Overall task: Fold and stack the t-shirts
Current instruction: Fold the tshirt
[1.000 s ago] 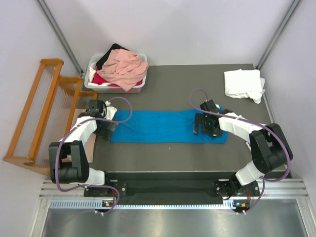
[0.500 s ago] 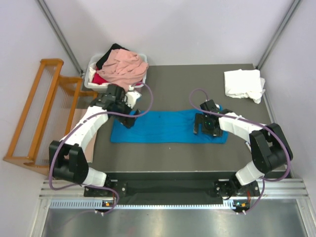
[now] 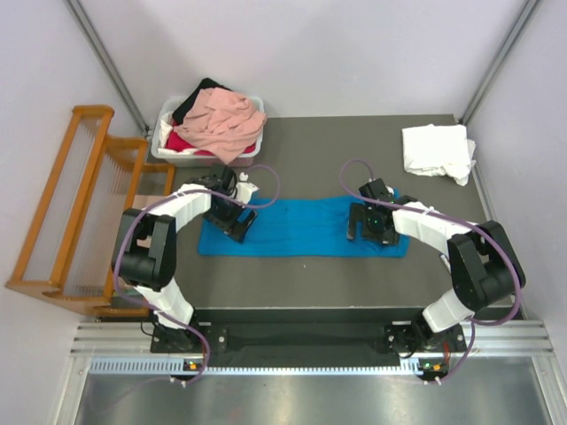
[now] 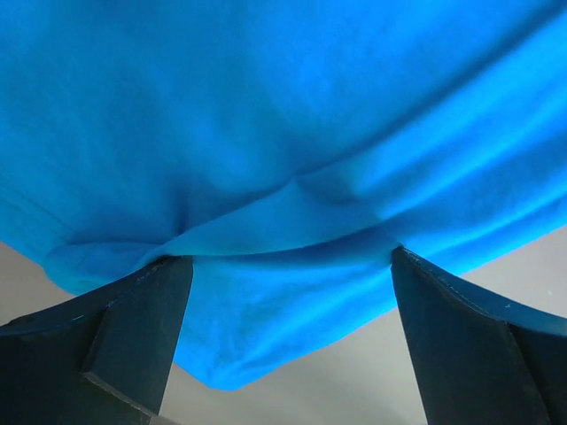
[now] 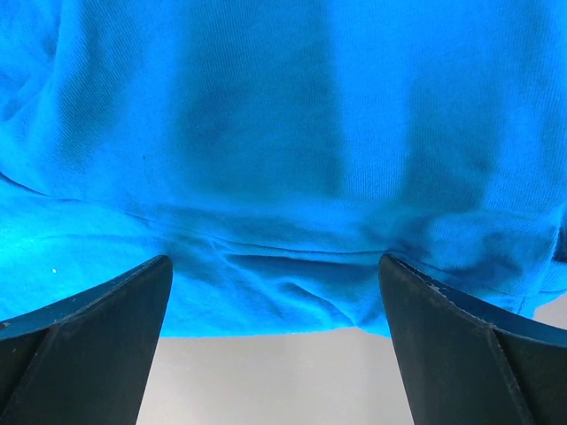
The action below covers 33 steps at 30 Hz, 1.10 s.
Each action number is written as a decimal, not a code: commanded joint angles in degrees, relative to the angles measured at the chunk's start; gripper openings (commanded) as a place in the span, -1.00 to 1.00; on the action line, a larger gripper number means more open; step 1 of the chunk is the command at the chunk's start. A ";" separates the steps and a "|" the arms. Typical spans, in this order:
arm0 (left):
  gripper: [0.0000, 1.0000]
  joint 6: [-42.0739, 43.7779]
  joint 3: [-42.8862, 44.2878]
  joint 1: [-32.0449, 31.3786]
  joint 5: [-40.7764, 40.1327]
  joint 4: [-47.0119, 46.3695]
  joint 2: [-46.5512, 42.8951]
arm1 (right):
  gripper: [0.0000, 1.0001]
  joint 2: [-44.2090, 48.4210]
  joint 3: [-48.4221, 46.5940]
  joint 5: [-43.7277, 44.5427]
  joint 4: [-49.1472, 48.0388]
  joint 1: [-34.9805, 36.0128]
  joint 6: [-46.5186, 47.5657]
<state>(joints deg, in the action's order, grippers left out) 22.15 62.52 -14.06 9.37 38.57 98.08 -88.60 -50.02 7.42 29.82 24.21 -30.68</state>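
A bright blue t-shirt (image 3: 297,227), folded into a long band, lies across the middle of the dark table (image 3: 310,150). My left gripper (image 3: 239,228) stands open over its left end, and my right gripper (image 3: 370,232) stands open over its right end. In the left wrist view, blue cloth (image 4: 266,133) fills the frame and a wrinkled corner lies between the wide-apart jaws of the left gripper (image 4: 292,292). In the right wrist view, the blue shirt's (image 5: 266,133) straight edge runs between the spread jaws of the right gripper (image 5: 275,292). Neither gripper holds any cloth.
A white t-shirt (image 3: 436,150) lies folded at the back right corner. A white tub (image 3: 199,158) at the back left holds salmon-pink, red and black t-shirts. A wooden slatted rack (image 3: 75,204) stands off the table's left side.
My left arm swung from the table's left edge round the back and came down on the blue shirt's left end. The right arm has not moved.
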 commanded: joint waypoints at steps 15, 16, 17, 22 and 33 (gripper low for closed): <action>0.95 3.86 -7.50 4.40 -2.16 -3.68 -3.42 | 0.99 -4.91 -6.84 4.18 1.03 -3.29 -0.70; 0.95 3.86 -7.50 4.40 -2.07 -3.33 -3.69 | 0.99 -5.35 -7.11 4.27 0.94 -3.46 -0.61; 0.95 3.86 -7.50 4.40 -1.72 -3.15 -3.95 | 0.99 -6.23 -7.37 4.18 0.76 -3.73 -0.53; 0.95 3.78 -6.98 4.40 -0.93 -2.27 -5.18 | 0.99 -9.57 -9.13 4.18 -0.20 -5.13 0.53; 0.95 3.69 -6.71 4.40 -0.23 -1.83 -5.36 | 0.99 -17.04 -14.83 4.18 -0.82 -7.68 2.37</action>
<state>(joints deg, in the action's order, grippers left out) 25.65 56.29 -10.17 8.16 34.06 94.59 -100.60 -62.57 8.56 36.05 18.81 -29.52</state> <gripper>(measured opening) 0.974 0.996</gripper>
